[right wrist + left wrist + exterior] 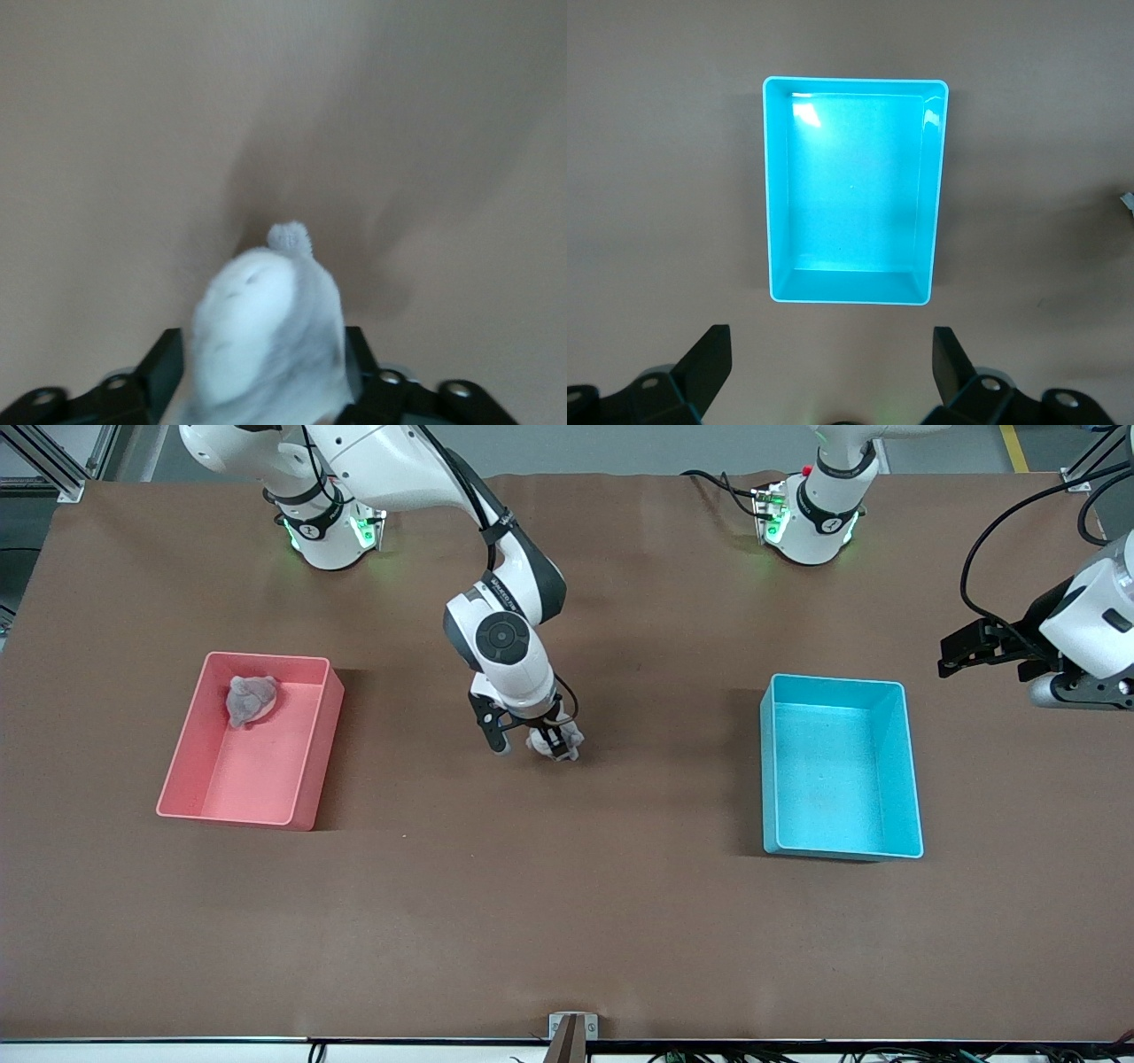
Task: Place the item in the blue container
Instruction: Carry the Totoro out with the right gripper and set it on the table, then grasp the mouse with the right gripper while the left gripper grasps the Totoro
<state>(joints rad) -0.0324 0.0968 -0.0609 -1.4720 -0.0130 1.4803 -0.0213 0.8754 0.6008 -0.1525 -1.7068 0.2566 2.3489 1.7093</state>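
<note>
The item is a small white and grey plush toy (562, 741). My right gripper (532, 747) is opening around it, low over the middle of the table, between the two bins. In the right wrist view the toy (257, 319) fills the gap between the black fingers of that gripper (266, 376). The blue container (840, 681) stands with nothing in it toward the left arm's end of the table. My left gripper (961, 651) waits in the air beside it, open. The left wrist view looks down into the blue container (855, 81) past that open gripper (831, 359).
A pink bin (266, 657) of the same size stands toward the right arm's end of the table, with a grey plush toy (251, 698) in its corner farthest from the front camera. A brown cloth covers the table.
</note>
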